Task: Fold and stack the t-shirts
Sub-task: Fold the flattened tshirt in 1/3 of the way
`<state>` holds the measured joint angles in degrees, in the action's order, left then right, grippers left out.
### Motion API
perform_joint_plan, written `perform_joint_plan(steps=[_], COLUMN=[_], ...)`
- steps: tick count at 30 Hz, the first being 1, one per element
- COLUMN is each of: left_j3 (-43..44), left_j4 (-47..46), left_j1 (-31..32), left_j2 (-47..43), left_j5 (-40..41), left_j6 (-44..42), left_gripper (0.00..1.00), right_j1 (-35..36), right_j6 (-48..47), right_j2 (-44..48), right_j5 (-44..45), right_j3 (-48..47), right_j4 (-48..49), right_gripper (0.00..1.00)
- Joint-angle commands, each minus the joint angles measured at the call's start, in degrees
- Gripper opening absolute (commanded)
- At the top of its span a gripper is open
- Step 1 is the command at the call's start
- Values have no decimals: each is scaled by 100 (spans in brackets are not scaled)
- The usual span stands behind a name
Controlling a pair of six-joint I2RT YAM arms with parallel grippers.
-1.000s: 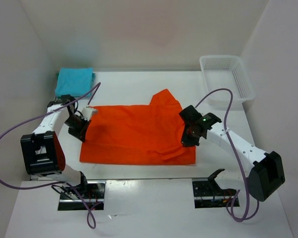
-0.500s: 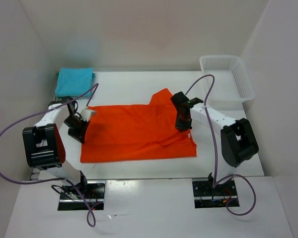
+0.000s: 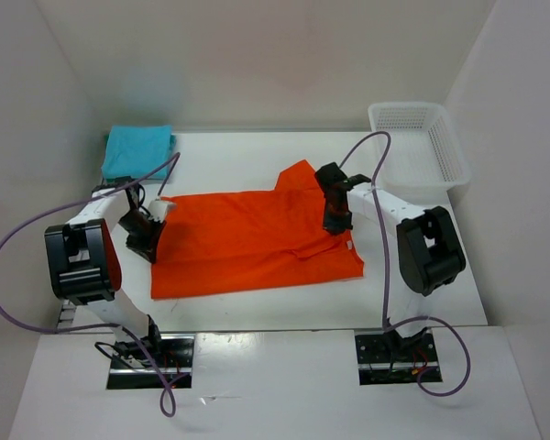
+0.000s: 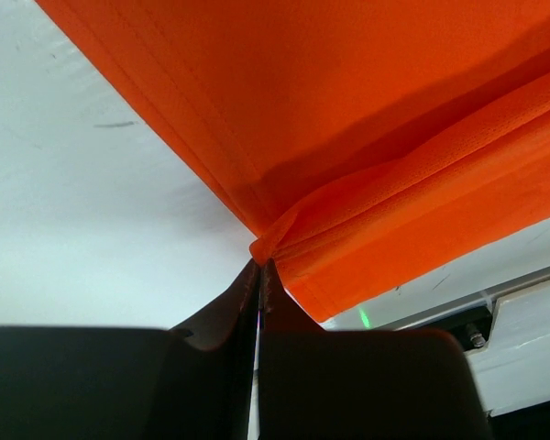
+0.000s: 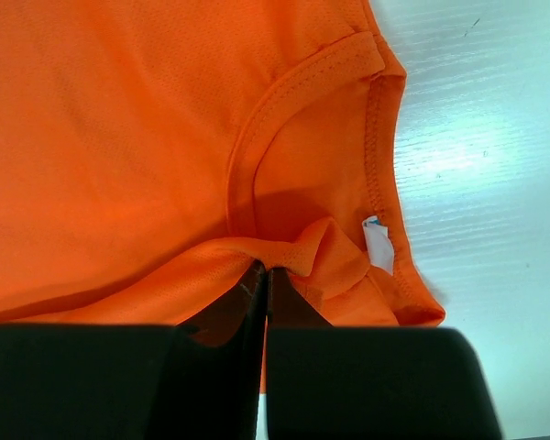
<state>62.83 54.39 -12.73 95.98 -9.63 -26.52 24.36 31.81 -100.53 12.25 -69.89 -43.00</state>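
The orange t-shirt (image 3: 247, 243) lies spread out, long side across, in the middle of the white worktop (image 3: 238, 160). One sleeve pokes out toward 1 o'clock. The left jaws are clenched on the shirt's 9 o'clock edge. The left wrist view shows them pinched tight on a small bunch of doubled hem (image 4: 284, 234), with the cloth (image 4: 348, 119) fanning away above them and bare worktop to the side. The right jaws are at the shirt's 3 o'clock end and are likewise clamped on fabric. The right wrist view shows them gripping a fold just beside the neck opening, where the ribbed collar (image 5: 257, 137) curves. A small white label (image 5: 378, 243) sits inside the collar toward 4 o'clock. A folded turquoise t-shirt (image 3: 137, 149) rests at the worktop's 10 o'clock corner, well apart from the orange one. A white mesh basket (image 3: 458, 160) stands at the 2 o'clock corner.
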Motion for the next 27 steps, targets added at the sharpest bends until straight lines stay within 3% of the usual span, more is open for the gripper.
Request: perform_joint_plan(steps=[1, 5, 6, 7, 10, 12, 16, 19, 21, 23, 27], left_j3=[317, 440, 502, 502, 651, 722, 670, 338, 64, -252, -253], left_j4=[1, -104, -104, -104, -166, -166, 71, 379, 292, 143, -68], left_j1=[-45, -45, -45, -45, -45, -45, -229, -230, -168, -107, -107], left_j2=[149, 272, 341, 342, 403, 281, -237, -484, -423, -361, -308], left_j5=[-30, 40, 118, 215, 452, 575, 559, 59, 171, 303, 304], left_j6=[112, 112, 112, 112, 112, 112, -10, -229, -230, -230, -230], left_gripper=[0, 0, 1, 3, 46, 58, 70, 71, 75, 75, 76], right_j1=[-203, -317, -318, -318, -318, -318, -318, -318, -248, -151, -466], right_j6=[-123, -123, -123, -184, -184, -131, 254, 650, 982, 1264, 1984], right_j2=[-37, -160, -229, -308, -371, -196, 1040, 1701, 1852, 1748, 1729], right_j5=[199, 146, 146, 85, 137, 189, 243, -90, -170, 22, -555], right_j3=[-227, -349, -350, -428, -762, -763, 15, 885, 1300, 1145, 1415], right_j4=[257, 318, 319, 319, 197, 82, -68, -208, -208, -365, 1], right_gripper=[0, 4, 14, 50, 75, 80, 88, 88, 90, 91, 93])
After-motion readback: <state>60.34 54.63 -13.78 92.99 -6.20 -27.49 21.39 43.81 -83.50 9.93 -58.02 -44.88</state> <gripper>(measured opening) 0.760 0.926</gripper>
